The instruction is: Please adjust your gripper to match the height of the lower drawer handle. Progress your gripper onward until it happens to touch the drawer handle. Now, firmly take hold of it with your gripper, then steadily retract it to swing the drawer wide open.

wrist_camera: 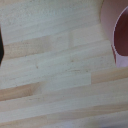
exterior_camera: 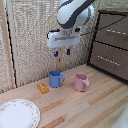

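In the exterior view, the cabinet on the right has two dark brown drawers. The lower drawer [exterior_camera: 113, 64] is closed, with its silver drawer handle [exterior_camera: 108, 59] across the front. My gripper [exterior_camera: 62, 51] hangs from the white arm above the table, well to the left of the cabinet and a little higher than that handle. Its two dark blue fingers [exterior_camera: 68, 50] stand apart with nothing between them. The wrist view shows only the wooden tabletop [wrist_camera: 55, 70] and a pink mug's edge [wrist_camera: 120, 35]. The drawer and handle are out of that view.
The upper brown drawer [exterior_camera: 115, 27] has a twin silver bar [exterior_camera: 116, 32]. On the table are a blue mug [exterior_camera: 56, 78] below the gripper, a pink mug [exterior_camera: 81, 82], a small orange block [exterior_camera: 43, 88] and a patterned white plate [exterior_camera: 17, 114]. A woven screen [exterior_camera: 30, 40] stands behind.
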